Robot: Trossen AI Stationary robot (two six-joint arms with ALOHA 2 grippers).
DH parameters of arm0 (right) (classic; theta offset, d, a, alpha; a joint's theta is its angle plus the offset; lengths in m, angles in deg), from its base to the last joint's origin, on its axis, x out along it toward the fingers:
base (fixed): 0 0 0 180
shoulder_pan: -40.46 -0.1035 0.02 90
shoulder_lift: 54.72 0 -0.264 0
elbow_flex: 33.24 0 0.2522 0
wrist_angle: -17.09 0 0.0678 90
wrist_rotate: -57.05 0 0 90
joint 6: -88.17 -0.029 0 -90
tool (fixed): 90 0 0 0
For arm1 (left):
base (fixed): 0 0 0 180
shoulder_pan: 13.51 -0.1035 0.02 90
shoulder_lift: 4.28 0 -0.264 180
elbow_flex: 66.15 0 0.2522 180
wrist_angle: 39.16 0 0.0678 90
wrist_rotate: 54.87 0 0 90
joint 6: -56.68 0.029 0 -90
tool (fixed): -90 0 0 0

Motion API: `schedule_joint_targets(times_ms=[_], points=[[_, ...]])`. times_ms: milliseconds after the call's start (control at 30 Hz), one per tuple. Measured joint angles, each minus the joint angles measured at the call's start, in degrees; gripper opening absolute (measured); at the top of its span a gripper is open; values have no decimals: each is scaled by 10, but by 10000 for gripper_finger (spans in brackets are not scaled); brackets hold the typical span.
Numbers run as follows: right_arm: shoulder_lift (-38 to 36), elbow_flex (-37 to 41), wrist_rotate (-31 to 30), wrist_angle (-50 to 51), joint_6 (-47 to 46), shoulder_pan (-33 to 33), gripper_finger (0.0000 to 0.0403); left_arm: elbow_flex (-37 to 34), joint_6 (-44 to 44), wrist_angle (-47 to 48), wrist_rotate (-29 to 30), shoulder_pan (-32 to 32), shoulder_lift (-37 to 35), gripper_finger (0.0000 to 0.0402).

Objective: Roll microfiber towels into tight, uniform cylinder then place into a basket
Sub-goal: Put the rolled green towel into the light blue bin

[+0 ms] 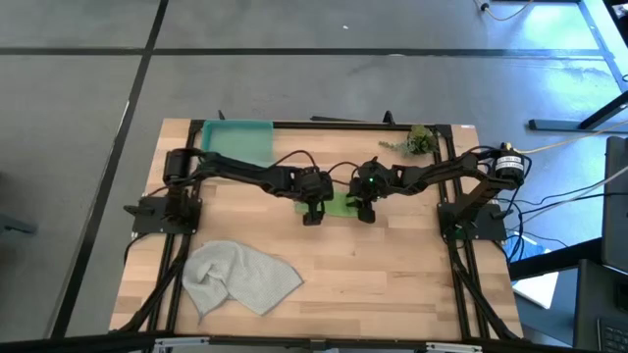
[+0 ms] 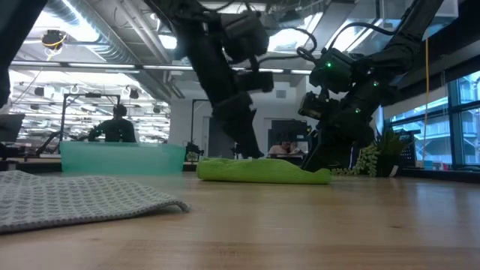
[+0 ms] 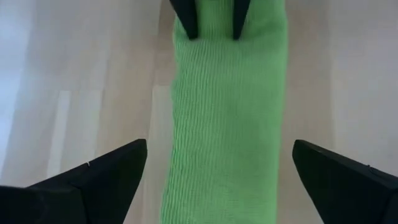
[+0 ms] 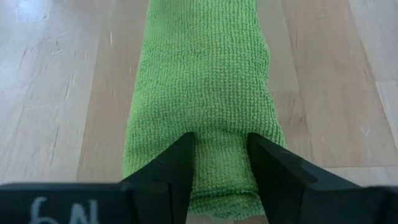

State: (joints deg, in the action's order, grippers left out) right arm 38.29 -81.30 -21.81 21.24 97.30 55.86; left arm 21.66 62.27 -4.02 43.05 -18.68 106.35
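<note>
Soft, light microfiber, likely to spring loose: best pinched at both roll ends. Lime green towel rolled into a ribbed cylinder mid-table, one end nipped between right gripper fingers, other end lying untouched between widely spread left gripper fingers. Farther off, grey towel unrolled, teal basket at the back.

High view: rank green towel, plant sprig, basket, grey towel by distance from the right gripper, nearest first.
From the right gripper:
1. Green towel, rolled, right at the fingertips, mid-table.
2. Plant sprig, at the table's far edge on the right arm's side.
3. Basket, far corner on the left arm's side.
4. Grey towel, crumpled, near edge on the left arm's side.
Basket and grey towel are close to call.
</note>
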Motion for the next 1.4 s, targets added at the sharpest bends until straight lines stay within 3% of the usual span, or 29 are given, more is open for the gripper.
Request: schedule_joint_targets(times_ms=[367, 933, 1133, 1400], points=[[0, 0, 0, 0, 0, 0, 154, -1, 25, -19, -8, -13, 49, 399], [0, 0, 0, 0, 0, 0, 154, -1, -7, -19, 1, -13, 51, 390], [0, 0, 0, 0, 0, 0, 154, -1, -9, -18, 1, -13, 51, 347], [0, 0, 0, 0, 0, 0, 154, -1, 24, -15, 2, -7, 51, 245]])
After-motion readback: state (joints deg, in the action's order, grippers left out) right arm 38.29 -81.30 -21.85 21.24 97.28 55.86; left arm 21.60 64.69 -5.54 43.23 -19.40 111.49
